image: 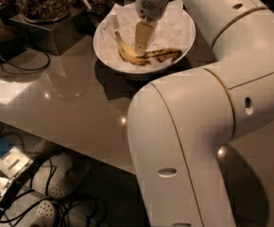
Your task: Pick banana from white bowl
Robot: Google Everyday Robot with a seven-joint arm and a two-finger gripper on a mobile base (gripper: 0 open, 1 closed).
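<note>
The white bowl (pixel 109 56) stands at the back of the brown counter, lined with crumpled white paper. The banana (pixel 146 56) lies in it, yellow at the left end, dark-streaked toward the right. My gripper (pixel 141 45) reaches down into the bowl from above. Its beige fingertip (pixel 142 36) comes down right at the banana's yellow middle part. The near finger hides the other one and hides whether there is contact with the banana.
Glass jars of nuts (pixel 38 1) stand on a metal stand at the back left. A dark object with a cable (pixel 4 39) lies on the counter's left. My white arm (pixel 208 126) fills the right side. Shoes and cables (pixel 56 183) lie on the floor below the counter edge.
</note>
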